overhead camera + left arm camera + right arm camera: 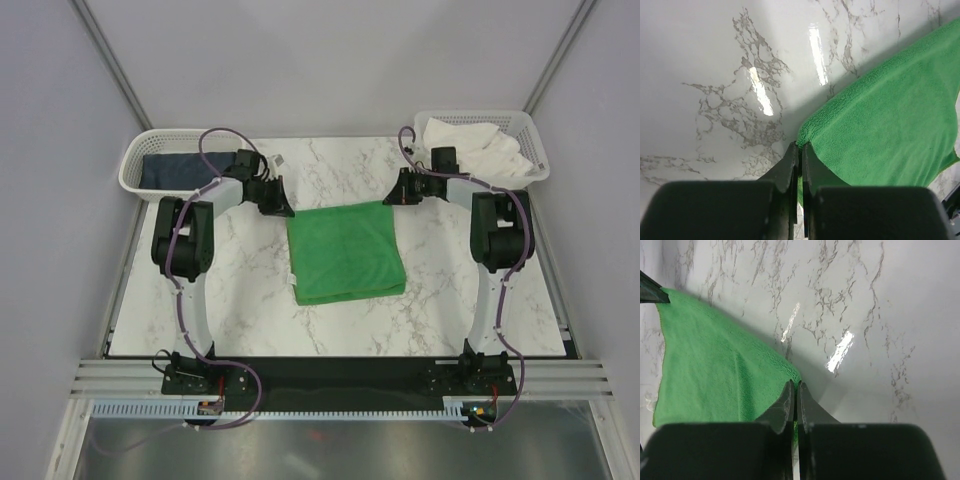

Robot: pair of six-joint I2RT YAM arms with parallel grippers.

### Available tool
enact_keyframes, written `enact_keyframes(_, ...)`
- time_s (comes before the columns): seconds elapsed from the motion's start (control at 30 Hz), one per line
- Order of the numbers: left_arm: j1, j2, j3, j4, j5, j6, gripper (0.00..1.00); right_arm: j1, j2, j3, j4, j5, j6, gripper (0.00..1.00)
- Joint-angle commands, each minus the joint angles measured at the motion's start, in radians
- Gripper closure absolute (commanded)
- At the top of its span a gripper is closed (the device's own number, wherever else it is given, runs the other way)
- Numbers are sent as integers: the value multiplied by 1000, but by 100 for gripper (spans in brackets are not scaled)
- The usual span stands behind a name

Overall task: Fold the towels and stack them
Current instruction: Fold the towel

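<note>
The white marble-patterned tabletop (250, 300) carries the job, and the bright green cloth towel (345, 255) lies flat at its centre, a rough square turned slightly so its near edge slopes down towards seven o'clock. At ten o'clock from it sits one white plastic mesh basket (135, 165) holding the dark navy blue cloth towel (175, 170). At two o'clock a second white plastic mesh basket (535, 150) holds the crumpled white cloth towel (470, 145).

Your left gripper (278, 205) is at the green towel's eleven o'clock corner and your right gripper (395, 195) is at its one o'clock corner. Each wrist view shows the jaws drawn together on a pinch of green cloth, the left (800, 150) and the right (795, 390), with the corner lifted a little off the marble.

This looks like the start of the second fold. Raise both corners evenly, only high enough for the cloth to clear itself. Hold the far edge taut between your two arms so it does not sag. Carry it straight towards six o'clock and let the cloth roll over. Because the towel sits skewed, aim each corner at its own near corner, not at the table edge. Lower until cloth rests on cloth before you let go, or the edge will probably spring back.
</note>
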Motion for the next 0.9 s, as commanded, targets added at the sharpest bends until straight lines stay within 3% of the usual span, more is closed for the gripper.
enact_keyframes(0.0, 8, -105, 57, -16, 39, 25, 98, -3, -169, 21, 24, 57, 28, 100)
enact_keyframes(0.5, 6, -494, 156, -45, 145, -72, 98, 0, -647, -34, 81, 170, 180, 100)
enact_keyframes(0.87, -9, -773, 43, -65, 280, -89, 98, 4, -999, -162, 72, 140, 238, 100)
